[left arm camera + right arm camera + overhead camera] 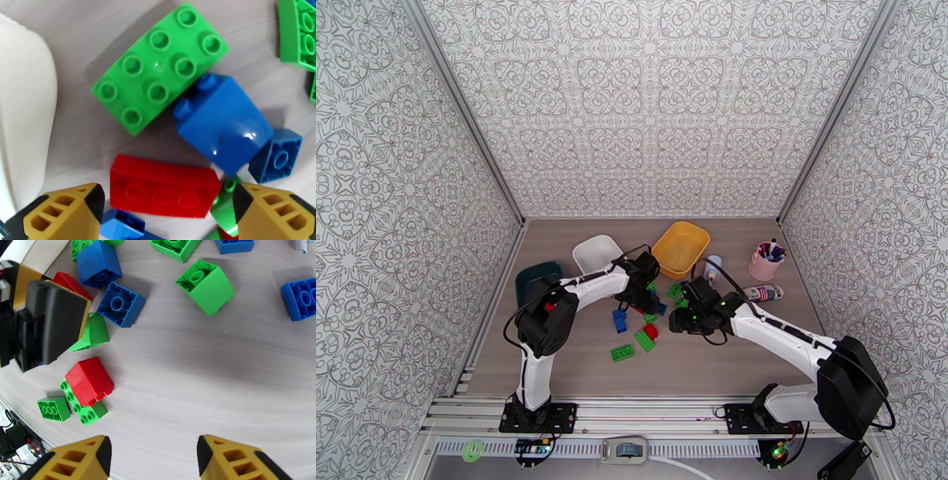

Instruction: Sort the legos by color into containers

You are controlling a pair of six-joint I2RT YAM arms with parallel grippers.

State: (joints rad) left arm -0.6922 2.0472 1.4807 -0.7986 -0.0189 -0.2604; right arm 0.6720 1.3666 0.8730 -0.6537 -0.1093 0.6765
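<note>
Left fingers [67, 213] spread astride red lego [166, 193], lower frame | right fingers [237, 457] spread, nothing between, over table [221, 370] | overhead: yellow tray [699, 236], centre

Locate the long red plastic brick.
In the left wrist view, the red brick lies within the left end effector, beside the green eight-stud plastic brick.

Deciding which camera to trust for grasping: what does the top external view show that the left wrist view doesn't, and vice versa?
Top external's extras: yellow tray, teal tray, pink cup, right claw. Left wrist's extras: a long red brick framed between the fingers of the open left claw, beside a blue sloped brick. Shared: the white tray, left claw.
</note>
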